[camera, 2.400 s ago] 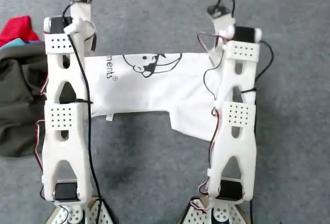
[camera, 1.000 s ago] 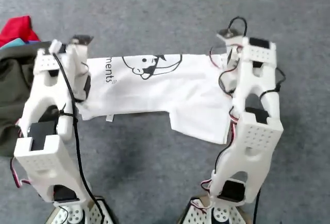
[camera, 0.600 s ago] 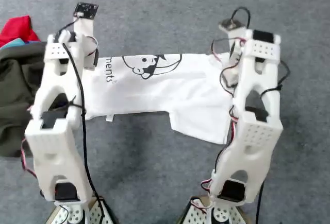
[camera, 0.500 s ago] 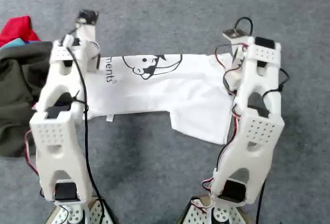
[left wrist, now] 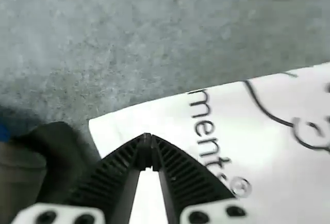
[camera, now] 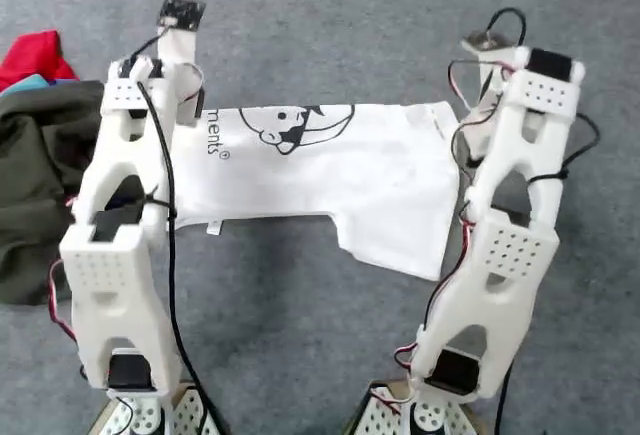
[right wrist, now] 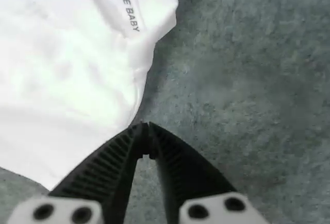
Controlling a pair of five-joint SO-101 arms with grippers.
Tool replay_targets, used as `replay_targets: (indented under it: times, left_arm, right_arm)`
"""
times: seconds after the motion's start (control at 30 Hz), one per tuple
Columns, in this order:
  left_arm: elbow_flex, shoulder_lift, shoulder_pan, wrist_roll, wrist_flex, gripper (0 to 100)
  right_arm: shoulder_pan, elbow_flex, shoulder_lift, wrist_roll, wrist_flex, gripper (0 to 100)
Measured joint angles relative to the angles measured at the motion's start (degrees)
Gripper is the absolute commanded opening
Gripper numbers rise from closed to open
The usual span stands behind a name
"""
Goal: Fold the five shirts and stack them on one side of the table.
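grey surface point(camera: 300, 335) | white shirt point(camera: 330, 180), black line drawing and lettering, flat between the arms, long axis side to side, lettering toward left arm | left fingers point(left wrist: 116, 175) pressed together over its corner | right fingers point(right wrist: 111, 162) pressed together at its edge

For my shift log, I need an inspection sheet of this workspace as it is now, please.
Surface: grey carpet-like table cover, flat.
Job's things: white shirt spread flat; dark green garment and red garment heaped beside it.
Clutter: nothing seen.
Grippers: left gripper shut over the white shirt's corner; right gripper shut at its opposite edge.
Cables: black cable along the left arm; red and black wires on the right arm.
Surroundings: dim beyond the table, unclear.
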Motion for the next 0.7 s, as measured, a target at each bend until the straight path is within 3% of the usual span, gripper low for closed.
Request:
replay_targets:
  times: [0.17,0.37,0.5,0.7]
  left_arm:
    - [0.00,-9.14,1.67,-0.44,8.53,3]
    - [3.60,-18.64,1.67,-1.76,16.09,3]
    - [15.12,-28.75,2.20,-1.93,16.35,3]
    - [40.35,-46.51,2.29,-2.02,10.29,3]
  right_arm:
    - [-2.11,8.35,-10.99,7.21,0.35,1.5]
    - [-2.90,31.38,-31.03,23.56,-0.18,1.5]
    - [-4.84,48.26,-43.87,33.41,-3.69,1.5]
    - [-9.58,72.09,-60.40,38.24,-13.89,1.6]
